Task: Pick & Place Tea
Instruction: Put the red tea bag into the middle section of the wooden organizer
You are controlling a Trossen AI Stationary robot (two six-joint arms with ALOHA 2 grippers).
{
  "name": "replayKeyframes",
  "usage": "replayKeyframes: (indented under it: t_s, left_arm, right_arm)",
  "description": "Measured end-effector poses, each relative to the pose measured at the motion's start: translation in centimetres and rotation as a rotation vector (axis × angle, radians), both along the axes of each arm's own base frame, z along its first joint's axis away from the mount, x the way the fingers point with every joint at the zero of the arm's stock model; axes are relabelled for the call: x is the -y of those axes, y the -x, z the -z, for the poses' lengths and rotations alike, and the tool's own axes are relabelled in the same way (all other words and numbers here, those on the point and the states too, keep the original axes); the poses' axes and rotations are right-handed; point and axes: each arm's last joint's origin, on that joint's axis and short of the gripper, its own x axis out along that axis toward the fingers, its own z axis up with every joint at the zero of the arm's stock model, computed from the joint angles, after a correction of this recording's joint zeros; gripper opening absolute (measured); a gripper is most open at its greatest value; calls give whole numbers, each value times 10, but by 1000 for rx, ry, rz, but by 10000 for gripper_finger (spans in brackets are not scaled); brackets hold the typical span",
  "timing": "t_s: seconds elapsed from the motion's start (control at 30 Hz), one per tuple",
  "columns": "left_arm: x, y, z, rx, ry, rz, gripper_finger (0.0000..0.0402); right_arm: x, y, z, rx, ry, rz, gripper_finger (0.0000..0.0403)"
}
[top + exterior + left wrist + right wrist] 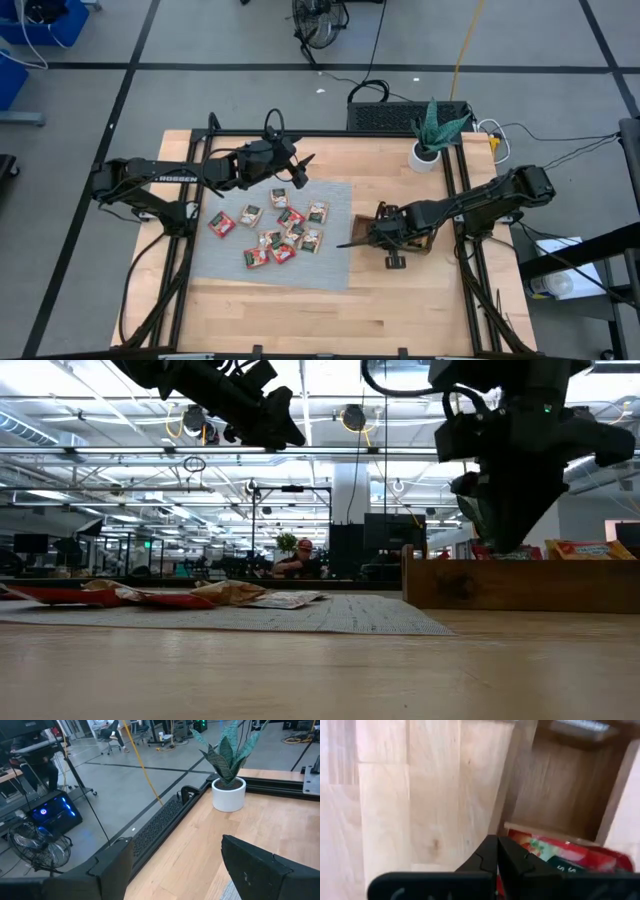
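Tea in tray just beyond right end effector

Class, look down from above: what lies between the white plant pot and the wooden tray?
Only bare tabletop, in the high view: nothing sits between the pot and the tray.

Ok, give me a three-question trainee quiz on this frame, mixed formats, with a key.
1. True or false: the right gripper has its fingers shut.
2. Multiple choice: where do most tea sachets lie? A) on the grey mat B) on the bare table C) beside the potted plant
3. Fill in: the left gripper hangs open above the far edge of the ____.

Key: 1 true; 2 A; 3 mat. On 1, the right wrist view shows the fingertips meeting over the wooden tray, where a red sachet already lies.
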Motion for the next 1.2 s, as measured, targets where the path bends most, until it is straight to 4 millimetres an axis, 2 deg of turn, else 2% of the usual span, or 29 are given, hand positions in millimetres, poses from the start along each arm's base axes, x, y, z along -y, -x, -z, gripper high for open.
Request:
replayKeyframes:
  t_s: [0.33,0.6,0.7,0.9,1.2]
  left_arm:
    - [0,0,0,1,2,-1,296]
    - [0,0,0,1,2,-1,296]
    - [0,0,0,1,2,-1,296]
    - [0,0,0,0,2,-1,296]
    - [0,0,0,2,3,-1,296]
  right_arm:
    - [3,6,9,-28,1,31,0]
    - [7,15,-8,53,40,57,0]
    - [7,16,-9,55,34,62,0]
    - [7,19,9,22,26,64,0]
    - [5,26,34,-4,-162,88,0]
